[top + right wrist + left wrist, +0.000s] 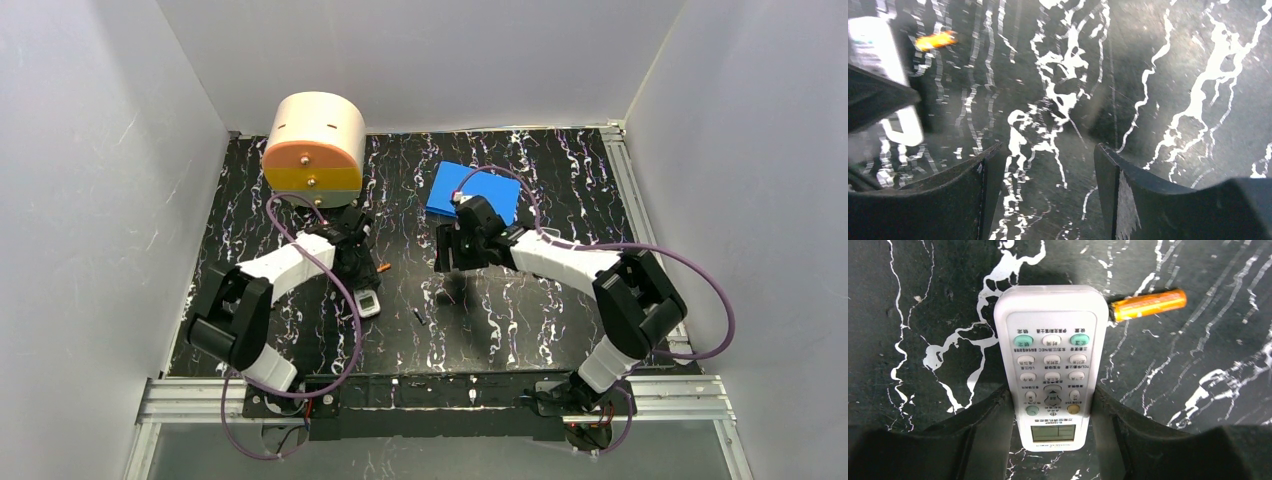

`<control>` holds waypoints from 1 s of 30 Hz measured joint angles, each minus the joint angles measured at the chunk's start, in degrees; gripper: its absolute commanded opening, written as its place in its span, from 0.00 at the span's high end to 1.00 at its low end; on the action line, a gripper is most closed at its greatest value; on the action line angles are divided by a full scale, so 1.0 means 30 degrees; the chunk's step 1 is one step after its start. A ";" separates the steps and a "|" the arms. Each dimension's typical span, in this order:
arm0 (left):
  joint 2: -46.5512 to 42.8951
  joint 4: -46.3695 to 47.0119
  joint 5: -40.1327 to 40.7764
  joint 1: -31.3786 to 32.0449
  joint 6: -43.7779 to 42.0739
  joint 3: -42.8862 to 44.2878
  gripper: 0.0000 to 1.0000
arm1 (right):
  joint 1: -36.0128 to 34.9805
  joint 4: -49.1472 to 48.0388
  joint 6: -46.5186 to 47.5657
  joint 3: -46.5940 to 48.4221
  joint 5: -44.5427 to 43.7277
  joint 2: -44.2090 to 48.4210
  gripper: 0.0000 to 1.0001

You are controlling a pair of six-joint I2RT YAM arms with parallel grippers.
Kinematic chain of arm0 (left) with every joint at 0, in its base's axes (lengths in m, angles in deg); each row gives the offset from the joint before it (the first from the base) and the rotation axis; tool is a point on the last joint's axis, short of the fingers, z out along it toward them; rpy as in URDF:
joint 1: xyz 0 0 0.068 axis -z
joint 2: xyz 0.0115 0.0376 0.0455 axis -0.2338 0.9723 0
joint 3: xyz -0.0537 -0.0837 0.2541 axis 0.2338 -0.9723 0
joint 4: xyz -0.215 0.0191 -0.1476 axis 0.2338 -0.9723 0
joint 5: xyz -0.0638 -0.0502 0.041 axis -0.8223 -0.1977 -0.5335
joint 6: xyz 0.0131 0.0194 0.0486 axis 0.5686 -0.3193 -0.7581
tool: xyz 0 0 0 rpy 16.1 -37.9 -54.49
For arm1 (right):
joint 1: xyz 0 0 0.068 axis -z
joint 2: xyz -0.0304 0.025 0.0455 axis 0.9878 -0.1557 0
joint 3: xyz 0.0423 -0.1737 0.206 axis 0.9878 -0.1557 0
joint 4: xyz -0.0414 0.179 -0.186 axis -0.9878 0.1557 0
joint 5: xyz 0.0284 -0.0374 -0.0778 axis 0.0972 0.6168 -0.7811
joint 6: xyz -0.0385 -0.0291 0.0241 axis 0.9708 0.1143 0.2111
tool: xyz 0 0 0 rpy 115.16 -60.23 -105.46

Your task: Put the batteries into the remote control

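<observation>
A white remote control (1050, 365) lies button side up on the black marbled table; in the top view only its display end (368, 302) shows. My left gripper (1050, 392) is shut on its display end, one finger pressed to each long side, and it shows in the top view (352, 262) too. An orange battery (1148, 304) lies on the table by the remote's far right corner, also in the top view (384, 268). My right gripper (450, 255) is open and empty, hovering over bare table (1048, 155). Its view shows the battery (935, 40) and remote (878, 55), blurred, at upper left.
A large cream and orange round-topped cabinet with drawers stands at the back left, just behind my left arm. A blue flat box (473, 192) lies at the back centre behind my right gripper. A tiny dark object (418, 316) lies on the table between the arms. White walls enclose the table.
</observation>
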 measured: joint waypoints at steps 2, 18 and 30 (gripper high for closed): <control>-0.0568 0.0066 -0.0160 0.0007 -0.0532 -0.0029 1.00 | 0.0452 -0.0444 -0.0284 0.0000 0.0976 0.0270 0.26; -0.5515 0.3534 -1.5533 -0.0342 -0.6003 0.4029 1.00 | 0.4350 -1.0834 -0.7752 -0.0503 1.1970 0.2113 0.11; -0.3548 0.9457 -2.2287 -0.0561 -0.2433 0.6419 1.00 | 0.5231 -1.5883 -1.3814 -0.1588 1.0790 0.4422 0.11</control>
